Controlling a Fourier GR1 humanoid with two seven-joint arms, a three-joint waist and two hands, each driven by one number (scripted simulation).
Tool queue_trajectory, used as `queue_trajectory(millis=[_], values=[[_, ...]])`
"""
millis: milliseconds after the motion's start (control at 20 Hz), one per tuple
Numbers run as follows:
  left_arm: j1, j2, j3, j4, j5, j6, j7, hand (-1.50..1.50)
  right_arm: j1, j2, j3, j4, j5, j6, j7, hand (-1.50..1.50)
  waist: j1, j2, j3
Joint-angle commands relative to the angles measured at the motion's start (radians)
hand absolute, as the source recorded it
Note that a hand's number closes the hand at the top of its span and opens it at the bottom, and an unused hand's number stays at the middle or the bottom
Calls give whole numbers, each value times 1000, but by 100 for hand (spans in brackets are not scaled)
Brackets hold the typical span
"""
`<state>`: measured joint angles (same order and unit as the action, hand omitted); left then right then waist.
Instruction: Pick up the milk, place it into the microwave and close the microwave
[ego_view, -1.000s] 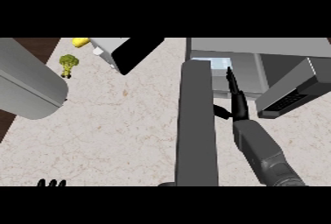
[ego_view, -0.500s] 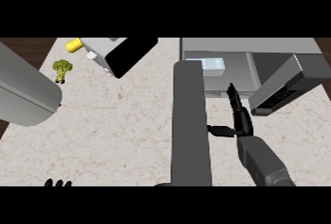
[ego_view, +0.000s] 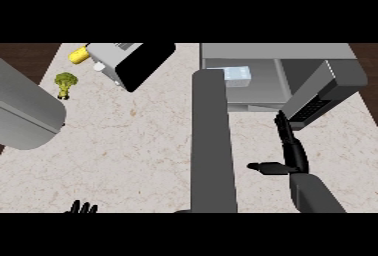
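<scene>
the pale white-blue milk carton (ego_view: 238, 76) stands inside the open grey box-shaped microwave (ego_view: 295, 52), so i judge the placing is done and only the closing is left. the black right hand (ego_view: 289, 150), fingers straight and holding nothing, is near the open door (ego_view: 325, 92); next it should push that door closed. the left hand (ego_view: 81, 208) rests open at the lower edge.

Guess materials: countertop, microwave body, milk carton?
Countertop: looks like stone or laminate, pale beige with faint brown veining, matte. Microwave: flat grey casing with no highlights, likely painted metal, can't confirm. Milk carton: whitish-blue box with folded top, probably coated paperboard.
</scene>
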<state>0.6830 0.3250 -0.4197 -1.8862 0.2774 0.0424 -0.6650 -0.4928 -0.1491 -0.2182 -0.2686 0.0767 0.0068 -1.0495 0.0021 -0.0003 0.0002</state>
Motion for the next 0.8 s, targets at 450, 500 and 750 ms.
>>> queue_trajectory(millis=[450,500,750], values=[[-269,-59,-170,160,-210,13,197,150,221,-166,-24,-169,-64,166,-64,-150,-15,-1,0],[-315,-57,-122,218,-198,-9,158,150,253,-156,-38,-161,-84,174,-69,-150,-12,0,0],[-414,-135,-171,253,-242,11,254,150,303,-208,-68,-210,-146,270,-67,-150,-11,0,0]])
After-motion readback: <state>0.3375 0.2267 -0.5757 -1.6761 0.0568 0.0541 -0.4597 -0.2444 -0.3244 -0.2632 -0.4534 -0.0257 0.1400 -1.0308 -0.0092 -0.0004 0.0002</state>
